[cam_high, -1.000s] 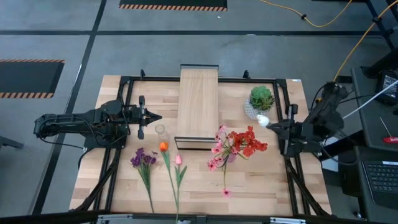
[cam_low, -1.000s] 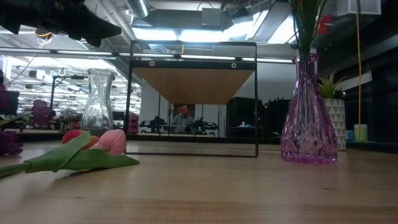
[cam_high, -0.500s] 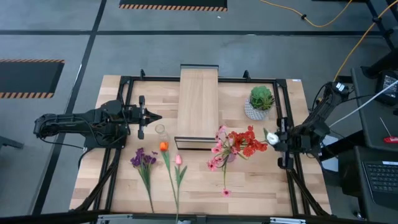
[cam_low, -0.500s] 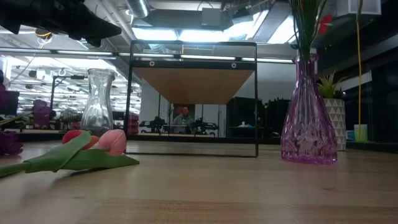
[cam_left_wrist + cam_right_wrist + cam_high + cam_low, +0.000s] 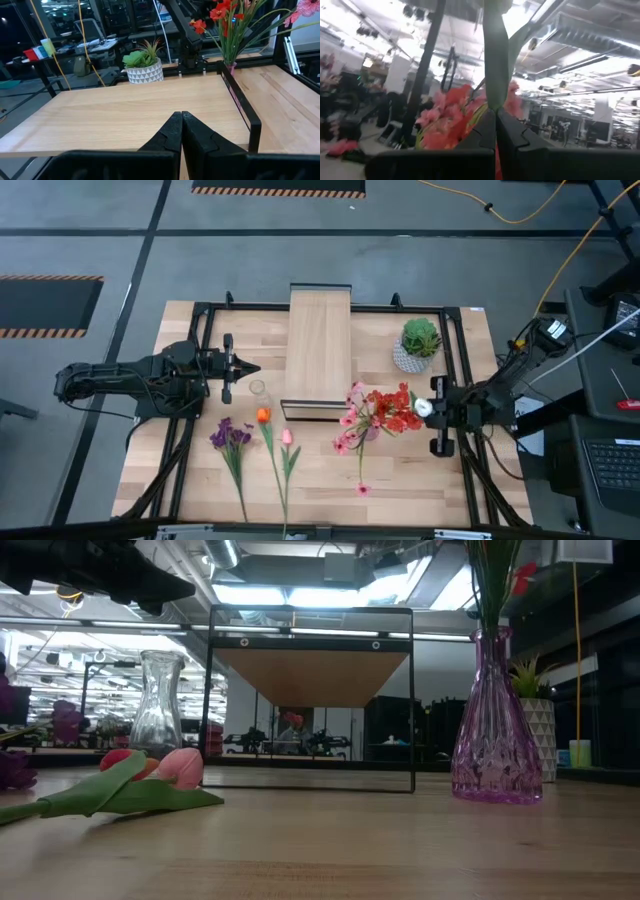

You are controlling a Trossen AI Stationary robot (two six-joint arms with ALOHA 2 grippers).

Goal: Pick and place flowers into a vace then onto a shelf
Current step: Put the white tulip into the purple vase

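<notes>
The right gripper [image 5: 428, 408] has its jaws closed on the white bud flower [image 5: 422, 408], just right of the red blooms [image 5: 398, 409] in the purple vase [image 5: 495, 725]. The left gripper [image 5: 250, 367], jaws closed and empty, hovers left of the shelf [image 5: 320, 350], above the clear vase [image 5: 259, 389]. The purple cluster [image 5: 230, 436], orange tulip [image 5: 263, 416] and pink tulip [image 5: 287, 437] lie on the near desk [image 5: 420, 480].

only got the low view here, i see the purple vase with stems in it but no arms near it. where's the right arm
Observer: From above, the right gripper is just right of the red blooms in the purple vase.
Operator: holding anything
Observer: Yes, its fingers are shut on a green stem; the small white bud shows at its tip from above.
Operator: and the left arm
Observer: The left gripper waits shut beside the shelf, near the clear vase.
</notes>
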